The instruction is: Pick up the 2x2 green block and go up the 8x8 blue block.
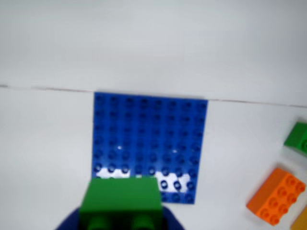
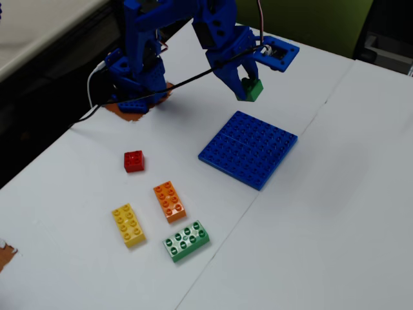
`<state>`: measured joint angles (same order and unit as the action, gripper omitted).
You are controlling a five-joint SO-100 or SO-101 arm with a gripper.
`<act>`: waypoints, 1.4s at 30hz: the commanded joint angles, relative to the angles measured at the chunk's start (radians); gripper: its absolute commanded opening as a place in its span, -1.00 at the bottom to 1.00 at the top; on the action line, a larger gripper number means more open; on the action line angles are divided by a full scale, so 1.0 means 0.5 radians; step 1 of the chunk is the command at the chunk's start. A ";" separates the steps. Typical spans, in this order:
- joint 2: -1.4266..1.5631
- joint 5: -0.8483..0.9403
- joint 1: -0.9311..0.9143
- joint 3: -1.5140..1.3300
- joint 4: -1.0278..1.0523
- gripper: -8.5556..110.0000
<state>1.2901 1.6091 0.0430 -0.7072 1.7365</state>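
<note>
Above the white table (image 2: 335,213), at about twelve o'clock from the 8x8 blue block (image 2: 248,148) in the fixed view, the blue gripper (image 2: 248,87) hangs in the air with its fingers pinching the 2x2 green block (image 2: 252,90) — the brick is clear of the table and not touching the baseplate. From the wrist view the same green block (image 1: 122,199) fills the bottom edge at six o'clock, studs facing the camera, with blue gripper parts on either side of it, and the blue baseplate (image 1: 149,143) lies flat just beyond it toward twelve o'clock, overlapped at its near edge by the brick.

Loose bricks sit well apart from the plate in the fixed view: a small red brick (image 2: 133,161) at nine o'clock from it, and at about seven o'clock an orange brick (image 2: 170,201), a yellow brick (image 2: 128,225) and a longer light-green brick (image 2: 186,240) — all resting on the table. Only the orange brick (image 1: 277,196) and a green and a yellow corner (image 1: 297,136) show clearly at the wrist view's right edge.
</note>
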 commanded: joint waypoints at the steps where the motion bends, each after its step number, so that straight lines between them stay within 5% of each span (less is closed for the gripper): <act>1: -0.040 0.018 -0.009 0.006 -0.015 -0.82; 42: -0.233 0.018 -0.120 0.052 -0.092 -0.82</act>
<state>1.1597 1.6122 -0.0138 -0.7072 1.6843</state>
